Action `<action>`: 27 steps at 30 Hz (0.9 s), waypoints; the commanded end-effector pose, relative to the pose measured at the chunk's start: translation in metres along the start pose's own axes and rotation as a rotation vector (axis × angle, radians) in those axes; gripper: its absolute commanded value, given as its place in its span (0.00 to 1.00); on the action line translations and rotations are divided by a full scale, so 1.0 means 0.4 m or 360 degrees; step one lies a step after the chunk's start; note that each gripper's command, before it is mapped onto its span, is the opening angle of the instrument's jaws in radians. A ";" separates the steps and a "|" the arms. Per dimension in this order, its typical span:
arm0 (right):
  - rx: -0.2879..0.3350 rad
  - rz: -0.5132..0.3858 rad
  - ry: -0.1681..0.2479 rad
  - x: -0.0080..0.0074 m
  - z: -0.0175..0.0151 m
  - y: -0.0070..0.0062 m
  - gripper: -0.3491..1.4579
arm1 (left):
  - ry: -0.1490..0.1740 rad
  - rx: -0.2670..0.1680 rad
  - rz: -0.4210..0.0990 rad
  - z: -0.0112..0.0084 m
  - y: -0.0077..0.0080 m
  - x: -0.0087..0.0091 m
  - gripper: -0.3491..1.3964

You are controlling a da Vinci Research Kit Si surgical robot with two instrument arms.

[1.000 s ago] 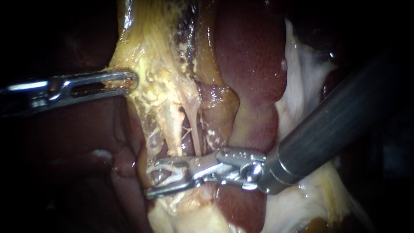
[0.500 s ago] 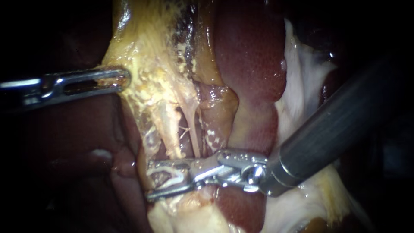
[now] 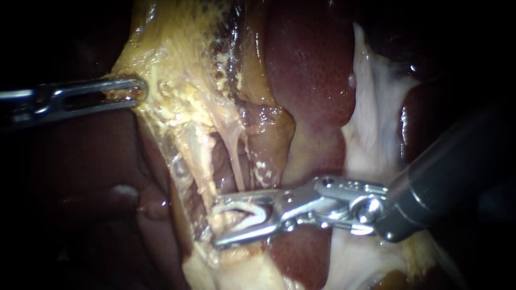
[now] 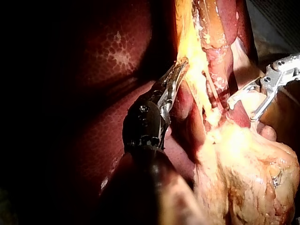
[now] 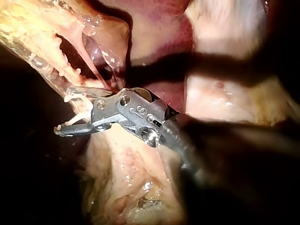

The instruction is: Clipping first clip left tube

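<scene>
Filling most of the endoscope view, the liver [image 3: 312, 70] is lying dark red and wet behind everything. Yellow fatty tissue [image 3: 177, 70] is hanging down across it, stretched taut toward the left. Right instrument [image 3: 216, 223] is coming in from the right, its pincer standing apart but carrying a white clip [image 3: 257, 210]. Both halves are touching the clip, which is not squeezed. Left instrument [image 3: 138, 90] is coming in from the left, pincer clamped together on the edge of the yellow fatty tissue. Left tube [image 3: 196, 157] is running pale and stout from the yellow fatty tissue down to the right pincer's tips. Cannot tell whether it is sitting inside the clip or just beside it. Thinner right tube [image 3: 235, 158] is running just beside it, a gap showing between them. Judging: left tube is looking soft, slick, light and easily torn under this tension. The clip should be taking it square across its bare lower stretch, seated well inside the pincer, clear of the thin neighbour and the liver.
</scene>
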 end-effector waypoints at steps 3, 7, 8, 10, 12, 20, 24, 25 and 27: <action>-0.0027 -0.0001 -0.0007 -0.0013 0.0007 0.0033 0.51 | 0.0001 -0.0002 -0.0011 -0.0004 -0.0002 -0.0003 0.00; -0.0060 0.0002 -0.0016 -0.0027 0.0007 0.0082 0.51 | 0.0001 -0.0003 -0.0013 -0.0008 -0.0010 -0.0006 0.00; -0.0075 0.0002 -0.0020 -0.0030 0.0007 0.0092 0.51 | 0.0001 -0.0003 -0.0014 -0.0009 -0.0013 -0.0008 0.00; -0.0092 0.0004 -0.0029 -0.0033 0.0007 0.0110 0.51 | 0.0001 -0.0004 -0.0015 -0.0010 -0.0017 -0.0010 0.00; -0.0099 0.0006 -0.0027 -0.0034 0.0012 0.0127 0.51 | 0.0001 -0.0005 -0.0007 -0.0011 -0.0021 -0.0011 0.00; -0.0121 0.0001 -0.0026 -0.0038 0.0077 0.0154 0.52 | 0.0000 -0.0007 -0.0007 -0.0010 -0.0025 -0.0010 0.00; -0.0107 -0.0013 -0.0034 -0.0046 0.0115 0.0163 0.52 | -0.0001 -0.0008 -0.0007 -0.0008 -0.0027 -0.0008 0.00; -0.0100 -0.0016 -0.0037 -0.0052 0.0127 0.0165 0.52 | -0.0001 -0.0008 -0.0006 -0.0008 -0.0027 -0.0008 0.00; -0.0070 -0.0020 -0.0046 -0.0065 0.0144 0.0169 0.52 | -0.0001 -0.0009 -0.0006 -0.0007 -0.0028 -0.0007 0.00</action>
